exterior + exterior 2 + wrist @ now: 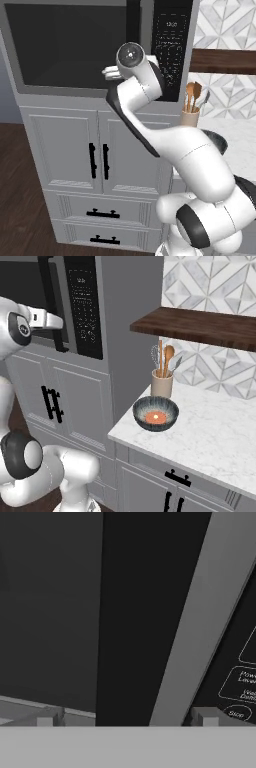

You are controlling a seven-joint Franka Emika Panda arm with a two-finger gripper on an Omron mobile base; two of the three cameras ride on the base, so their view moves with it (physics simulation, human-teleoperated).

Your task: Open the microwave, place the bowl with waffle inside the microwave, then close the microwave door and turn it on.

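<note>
The microwave (65,45) is built in above grey cabinets, and its dark glass door (50,612) is closed. My gripper (127,717) is open at the door's black vertical handle (135,612), with one fingertip (47,717) on each side of the bar. From the right, the hand (47,320) reaches in at the handle (47,286), left of the keypad (82,301). The dark blue-grey bowl (155,412) stands on the marble counter (215,436) with the orange waffle (155,417) inside. The arm partly hides the bowl (218,141) in the left base view.
A tan utensil cup (162,383) with wooden spoons stands just behind the bowl. A dark wooden shelf (200,326) hangs over the counter. Grey cabinet doors (100,160) and drawers with black handles sit under the microwave.
</note>
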